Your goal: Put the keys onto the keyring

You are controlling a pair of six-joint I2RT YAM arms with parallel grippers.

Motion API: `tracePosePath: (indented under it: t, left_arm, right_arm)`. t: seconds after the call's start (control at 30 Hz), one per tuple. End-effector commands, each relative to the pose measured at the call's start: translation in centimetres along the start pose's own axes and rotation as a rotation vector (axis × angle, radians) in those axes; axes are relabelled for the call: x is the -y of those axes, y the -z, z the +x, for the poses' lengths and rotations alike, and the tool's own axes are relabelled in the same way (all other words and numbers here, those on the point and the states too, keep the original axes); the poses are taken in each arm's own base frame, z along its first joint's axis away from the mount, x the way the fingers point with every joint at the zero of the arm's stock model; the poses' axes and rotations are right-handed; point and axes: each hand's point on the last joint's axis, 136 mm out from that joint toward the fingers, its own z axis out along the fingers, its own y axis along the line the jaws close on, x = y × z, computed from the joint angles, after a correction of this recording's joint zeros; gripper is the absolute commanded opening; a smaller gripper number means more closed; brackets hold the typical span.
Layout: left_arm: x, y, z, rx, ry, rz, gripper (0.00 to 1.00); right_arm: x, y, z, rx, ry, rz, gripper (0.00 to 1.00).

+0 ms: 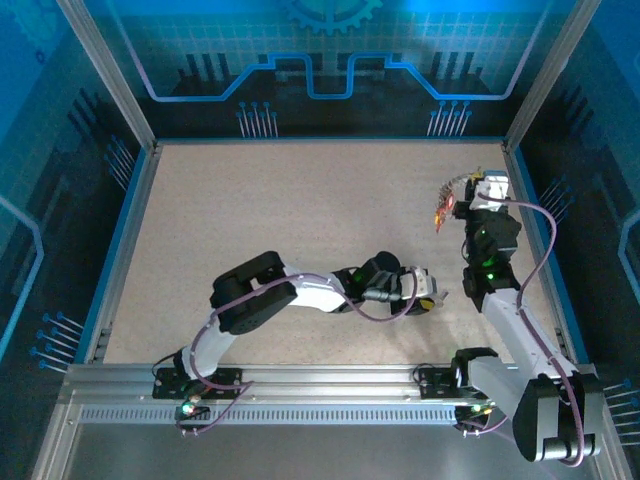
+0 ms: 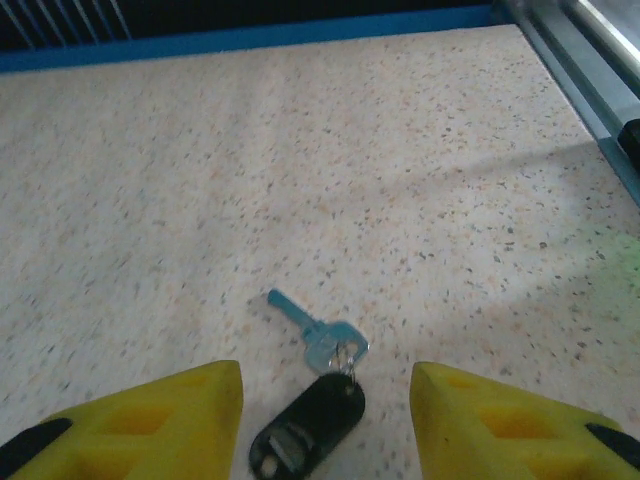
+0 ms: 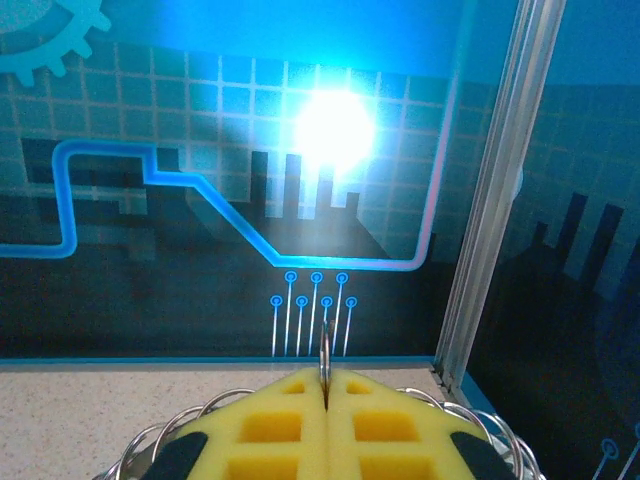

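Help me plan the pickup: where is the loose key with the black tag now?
In the left wrist view, the key lies flat on the table just ahead of the open left hand, its black tag between the yellow fingers.

Table [image 1: 300,220]: speckled beige, blue-edged. Back wall [image 3: 200,120]: blue circuit lines, strong glare. Corner post [image 3: 490,200]: aluminium, upright. Black fob [image 2: 308,425]: flat on table.

A bluish-silver key [image 2: 310,325] and black fob [image 2: 308,428] contrast with the beige, dark-speckled surface [image 2: 300,150]; the left tool [image 2: 325,400] has yellow pads [image 2: 170,420], the keyring [image 3: 325,360] is silvery, the walls [image 3: 200,150] blue, circuit-patterned.
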Motion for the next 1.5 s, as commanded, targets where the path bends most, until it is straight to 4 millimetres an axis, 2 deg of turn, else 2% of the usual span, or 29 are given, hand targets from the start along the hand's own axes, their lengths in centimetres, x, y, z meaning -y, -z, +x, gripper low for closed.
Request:
tracePosePath:
  t: [0.0,0.07,0.2,0.4,0.77,1.03,1.13,1.27,1.4,1.47]
  left_arm:
    - [0.9,-1.1,-1.7,0.126,-0.056,0.027,0.49]
    - [1.6,-1.5,-1.6,0.101,-0.054,0.054,0.49]
    - [2.2,-1.8,-0.1,0.029,-0.014,0.075,0.49]
    - [1.9,-2.7,1.5,-0.023,0.032,0.064,0.5]
    - [0.9,-4.0,2.6,-0.066,0.067,0.033,0.36]
    - [1.1,-4.0,3.3,-0.073,0.071,0.033,0.32]
    - [0.9,-3.9,3.8,-0.083,0.073,0.022,0.26]
    - [0.5,-3.5,4.3,-0.075,0.094,0.007,0.14]
    - [0.0,-2.8,4.0,-0.038,0.101,-0.012,0.01]
    - [-0.1,-2.5,3.9,-0.034,0.099,-0.016,0.0]
  right_arm:
    - [1.3,0.3,-3.9,0.115,-0.064,0.032,0.0]
    - [1.6,0.6,-3.8,0.112,-0.07,0.034,0.0]
    - [2.3,0.9,-4.0,0.115,-0.068,0.043,0.0]
    - [2.7,0.9,-3.5,0.108,-0.086,0.045,0.0]
    - [3.1,0.6,-2.9,0.093,-0.099,0.045,0.0]
    - [3.2,0.5,-2.6,0.089,-0.108,0.042,0.0]
    - [3.1,0.5,-2.6,0.087,-0.108,0.04,0.0]
    - [3.1,0.5,-2.6,0.089,-0.116,0.037,0.0]
    - [3.1,0.7,-2.7,0.093,-0.115,0.035,0.0]
    - [3.1,0.8,-2.7,0.094,-0.113,0.035,0.0]
